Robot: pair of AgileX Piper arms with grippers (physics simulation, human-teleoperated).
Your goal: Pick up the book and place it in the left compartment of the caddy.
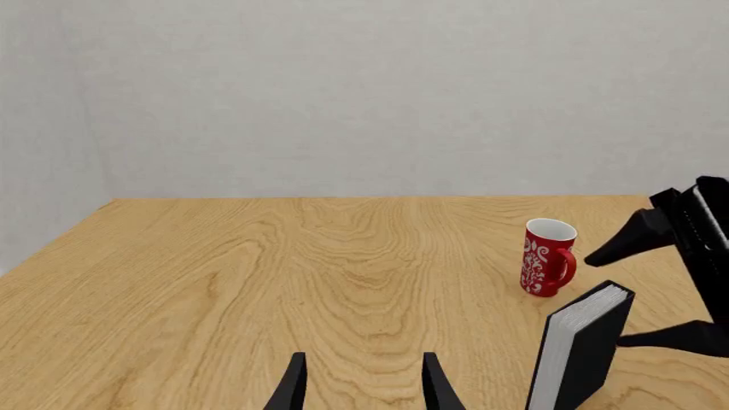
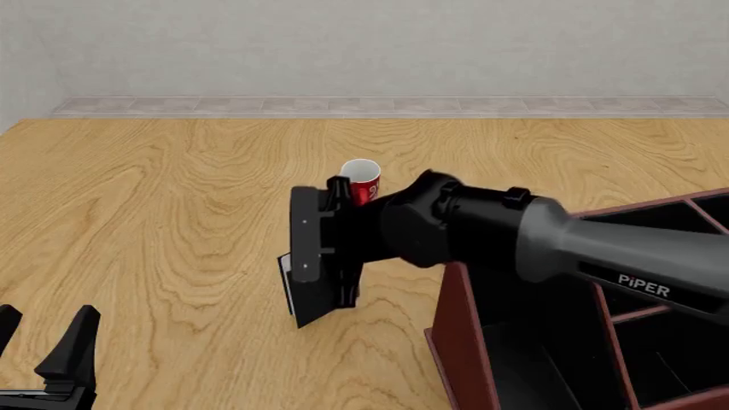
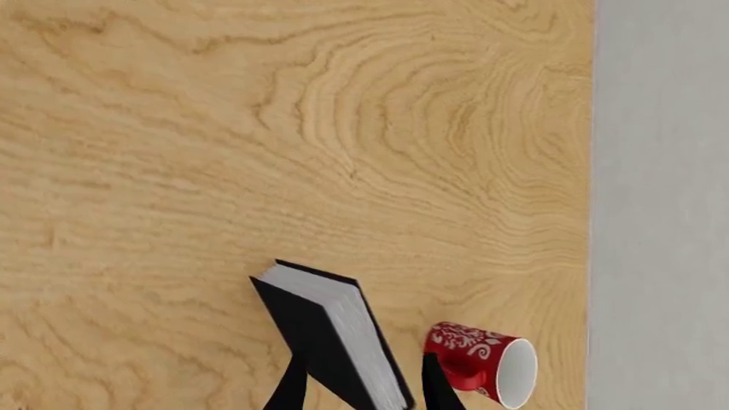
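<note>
The book (image 2: 307,312) is a thin black hardcover with a white page edge, standing on end on the table (image 2: 171,213) in front of the red cup (image 2: 361,181). My right gripper (image 2: 317,273) reaches across from the right and is open, one finger on each side of the book (image 3: 324,329); the fingers do not press on the covers. The left wrist view shows the same book (image 1: 586,359) with the right gripper (image 1: 606,299) spread around it. The caddy (image 2: 456,350) sits at the near right, its left compartment (image 2: 535,371) black-lined. My left gripper (image 2: 48,320) is open at the near left, holding nothing.
The red cup (image 1: 548,256) with a white pattern stands upright just behind the book. The right arm (image 2: 592,248) crosses above the caddy's left wall. Smaller caddy sections (image 2: 661,342) lie further right. A grey wall (image 2: 364,51) bounds the table's far edge.
</note>
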